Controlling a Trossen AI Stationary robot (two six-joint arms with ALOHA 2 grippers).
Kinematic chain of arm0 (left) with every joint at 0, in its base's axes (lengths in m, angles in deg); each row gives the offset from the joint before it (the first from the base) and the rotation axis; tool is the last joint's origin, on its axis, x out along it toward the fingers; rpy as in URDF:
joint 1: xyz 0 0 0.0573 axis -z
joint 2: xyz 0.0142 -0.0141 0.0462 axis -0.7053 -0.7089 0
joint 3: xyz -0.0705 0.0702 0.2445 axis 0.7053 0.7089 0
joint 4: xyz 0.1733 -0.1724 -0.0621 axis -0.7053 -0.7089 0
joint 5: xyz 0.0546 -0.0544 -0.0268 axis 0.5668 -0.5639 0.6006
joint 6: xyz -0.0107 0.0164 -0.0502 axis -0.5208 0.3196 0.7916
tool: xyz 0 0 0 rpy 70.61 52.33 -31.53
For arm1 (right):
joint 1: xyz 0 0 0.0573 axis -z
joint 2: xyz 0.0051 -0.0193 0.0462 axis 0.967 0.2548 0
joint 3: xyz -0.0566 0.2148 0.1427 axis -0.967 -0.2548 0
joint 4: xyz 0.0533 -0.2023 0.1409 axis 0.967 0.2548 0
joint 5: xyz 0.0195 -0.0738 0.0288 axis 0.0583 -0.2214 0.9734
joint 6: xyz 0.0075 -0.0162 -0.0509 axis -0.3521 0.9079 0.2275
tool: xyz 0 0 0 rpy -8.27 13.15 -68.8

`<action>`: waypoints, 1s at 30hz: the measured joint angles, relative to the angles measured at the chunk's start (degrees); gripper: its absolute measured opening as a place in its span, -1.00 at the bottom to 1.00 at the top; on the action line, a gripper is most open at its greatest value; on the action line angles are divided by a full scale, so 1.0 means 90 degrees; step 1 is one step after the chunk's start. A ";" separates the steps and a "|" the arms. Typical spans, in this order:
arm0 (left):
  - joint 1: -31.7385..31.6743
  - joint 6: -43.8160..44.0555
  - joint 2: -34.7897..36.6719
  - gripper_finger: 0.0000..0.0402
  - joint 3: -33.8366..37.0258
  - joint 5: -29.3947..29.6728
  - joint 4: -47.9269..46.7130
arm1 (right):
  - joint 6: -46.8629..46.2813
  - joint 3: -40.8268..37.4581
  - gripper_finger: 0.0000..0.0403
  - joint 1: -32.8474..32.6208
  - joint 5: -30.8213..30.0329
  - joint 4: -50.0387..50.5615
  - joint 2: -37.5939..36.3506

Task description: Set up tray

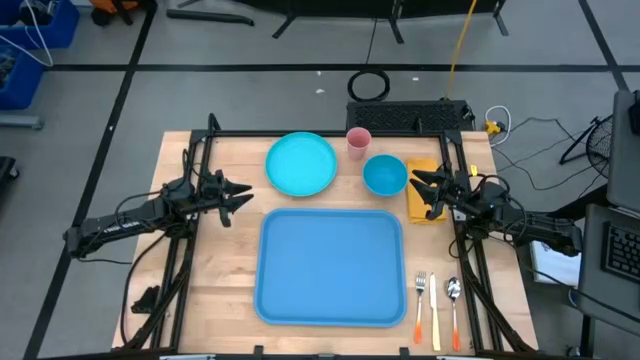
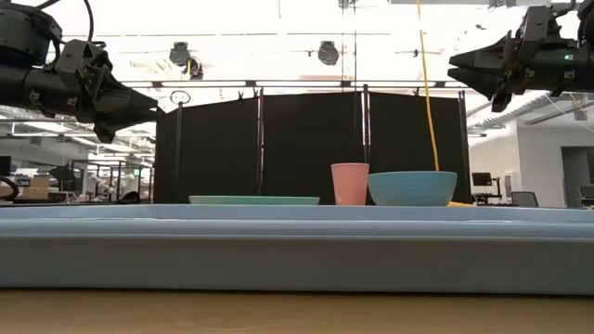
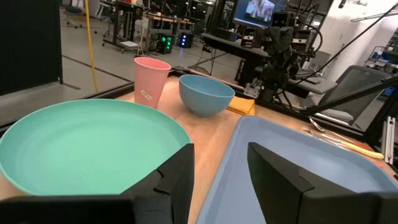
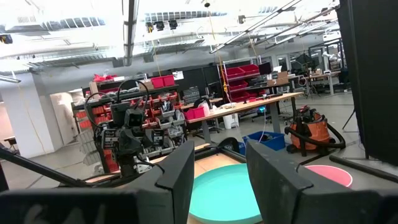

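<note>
The blue tray (image 1: 330, 266) lies flat on the table's near middle and fills the front of the low view (image 2: 297, 246). The turquoise plate (image 1: 301, 163), pink cup (image 1: 358, 141), blue bowl (image 1: 384, 174) and yellow-orange napkin (image 1: 422, 189) sit beyond its far edge. A fork, knife and spoon (image 1: 436, 300) lie right of the tray. My left gripper (image 1: 245, 196) hovers open left of the tray's far left corner. My right gripper (image 1: 418, 182) hovers open over the napkin, beside the bowl. Both hang well above the table in the low view (image 2: 153, 104) (image 2: 455, 67).
The table's metal frame rails (image 1: 190, 230) run along both sides under the arms. A black keyboard-like box (image 1: 408, 116) sits past the far edge. Bare wood (image 1: 215, 270) shows left of the tray.
</note>
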 joint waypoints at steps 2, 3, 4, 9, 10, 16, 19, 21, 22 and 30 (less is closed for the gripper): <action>-0.0001 0.0000 -0.0002 -0.24 0.0001 -0.0001 0.0000 | 0.0001 0.0000 -0.32 0.0000 0.0000 -0.0001 0.0002; -0.0001 -0.0002 -0.0001 -0.24 0.0000 -0.0001 0.0000 | 0.0001 0.0000 -0.32 0.0001 0.0000 0.0000 0.0002; 0.0000 -0.0001 -0.0001 -0.24 0.0000 0.0000 0.0000 | 0.0001 0.0000 -0.32 0.0001 0.0000 0.0000 0.0002; -0.0001 -0.0002 -0.0002 -0.24 0.0002 0.0001 0.0000 | 0.0001 0.0000 -0.32 0.0001 0.0000 0.0000 0.0000; 0.0001 0.0000 -0.0002 -0.24 0.0000 0.0001 0.0000 | -0.0002 0.0000 -0.32 0.0000 0.0000 -0.0001 0.0000; -0.0001 -0.0002 -0.0002 -0.24 0.0002 0.0003 0.0006 | 0.0001 0.0000 -0.32 0.0000 0.0000 0.0002 0.0002; -0.0001 0.0000 -0.0002 -0.24 0.0000 0.0115 0.0073 | 0.0000 -0.0002 -0.32 0.0001 0.0000 0.0000 0.0002; -0.0001 -0.0001 -0.0002 -0.24 0.0002 0.0115 0.0177 | -0.0001 0.0000 -0.32 0.0002 0.0000 0.0001 0.0002; -0.0001 0.0001 0.0000 -0.24 0.0000 0.0115 0.0216 | 0.0000 0.0000 -0.32 0.0001 0.0000 0.0001 0.0001; -0.0001 0.0016 -0.0001 -0.24 0.0000 0.0749 0.0299 | 0.0000 -0.0002 -0.32 0.0001 0.0000 -0.0003 0.0001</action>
